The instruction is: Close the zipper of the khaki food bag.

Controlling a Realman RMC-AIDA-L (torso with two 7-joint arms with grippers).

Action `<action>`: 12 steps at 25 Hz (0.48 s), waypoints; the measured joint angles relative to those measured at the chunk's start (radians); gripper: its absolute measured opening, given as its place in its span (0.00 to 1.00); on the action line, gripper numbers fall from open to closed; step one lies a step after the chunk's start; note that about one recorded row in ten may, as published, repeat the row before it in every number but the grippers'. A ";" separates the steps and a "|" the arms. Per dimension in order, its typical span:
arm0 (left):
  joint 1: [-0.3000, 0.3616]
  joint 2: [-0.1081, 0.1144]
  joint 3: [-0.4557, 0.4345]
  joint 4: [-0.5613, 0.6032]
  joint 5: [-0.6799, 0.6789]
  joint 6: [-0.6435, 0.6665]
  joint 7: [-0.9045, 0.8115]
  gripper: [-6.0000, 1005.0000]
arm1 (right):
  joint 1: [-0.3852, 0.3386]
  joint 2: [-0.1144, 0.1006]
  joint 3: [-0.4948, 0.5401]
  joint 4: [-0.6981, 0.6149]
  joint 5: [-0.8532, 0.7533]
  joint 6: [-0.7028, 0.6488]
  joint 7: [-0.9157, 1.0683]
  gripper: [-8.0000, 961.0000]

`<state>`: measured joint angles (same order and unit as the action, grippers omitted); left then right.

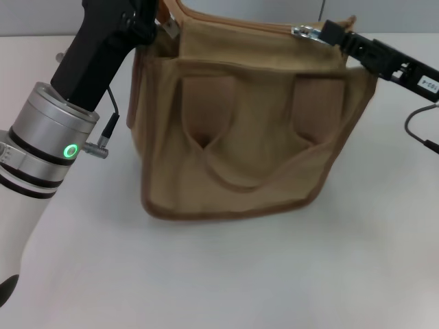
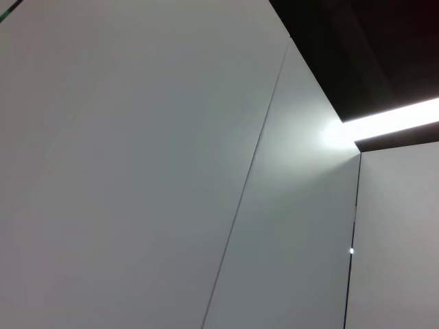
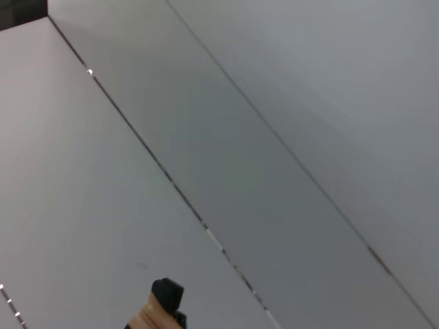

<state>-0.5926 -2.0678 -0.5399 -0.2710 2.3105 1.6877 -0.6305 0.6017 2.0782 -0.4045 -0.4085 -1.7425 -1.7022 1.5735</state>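
Your khaki food bag (image 1: 240,137) stands upright mid-desk (image 1: 226,274), front pocket toward you. Along its far top edge the zipper (image 1: 260,29) runs left-right. The left gripper (image 1: 147,20) is at its left corner, the right gripper (image 1: 328,33) seemingly clenched on the silver pull tab (image 1: 304,31); left fingers hidden, cannot tell.

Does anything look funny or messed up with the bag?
Nothing looks torn or spilled. The khaki food bag stands upright on the white table. The left gripper is at one top corner, and the right gripper is by the silver pull tab.
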 joint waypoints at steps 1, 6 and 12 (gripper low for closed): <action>0.002 0.000 -0.003 0.005 -0.001 0.001 0.000 0.18 | -0.008 -0.001 0.002 -0.003 0.003 0.001 0.001 0.03; 0.003 -0.001 -0.021 0.013 0.001 0.001 0.000 0.18 | -0.034 -0.006 0.025 -0.013 0.007 0.002 0.007 0.04; 0.013 -0.001 -0.023 0.021 -0.001 -0.001 0.000 0.18 | -0.052 -0.008 0.051 -0.015 0.021 -0.002 0.007 0.05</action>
<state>-0.5800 -2.0691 -0.5634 -0.2501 2.3100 1.6865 -0.6305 0.5499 2.0704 -0.3530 -0.4237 -1.7220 -1.7043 1.5803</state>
